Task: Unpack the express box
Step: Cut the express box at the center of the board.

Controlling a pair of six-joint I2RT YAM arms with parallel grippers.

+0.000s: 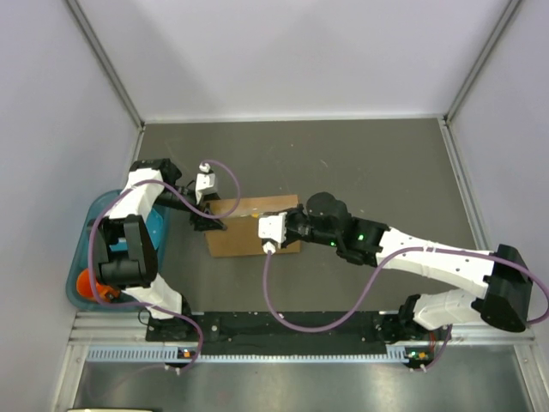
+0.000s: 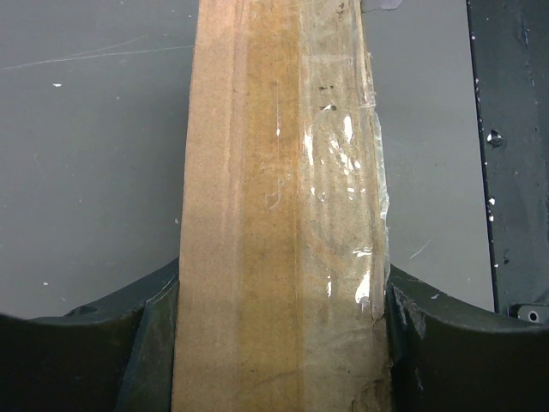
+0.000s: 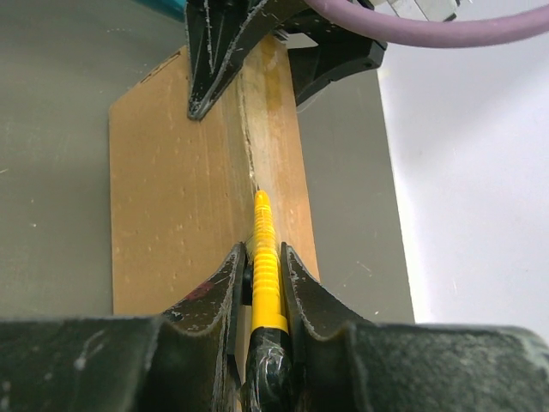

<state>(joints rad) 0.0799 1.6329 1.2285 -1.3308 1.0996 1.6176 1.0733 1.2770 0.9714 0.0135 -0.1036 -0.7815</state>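
The step in hand looks like slitting the tape: the right gripper [image 3: 266, 283] is closed on a yellow utility knife [image 3: 264, 249], whose tip rests on the taped seam [image 3: 250, 154] just ahead of its fingers. The express box [image 1: 249, 236] lies flat on the bench [image 1: 343, 163], its left end clamped between the left gripper [image 2: 281, 287] fingers. Next, the blade probably needs a steady draw along the seam. The box is not yet opened, so its contents are hidden. 1 teal bin [image 1: 75, 257] behind the left arm holds something orange [image 1: 86, 281].
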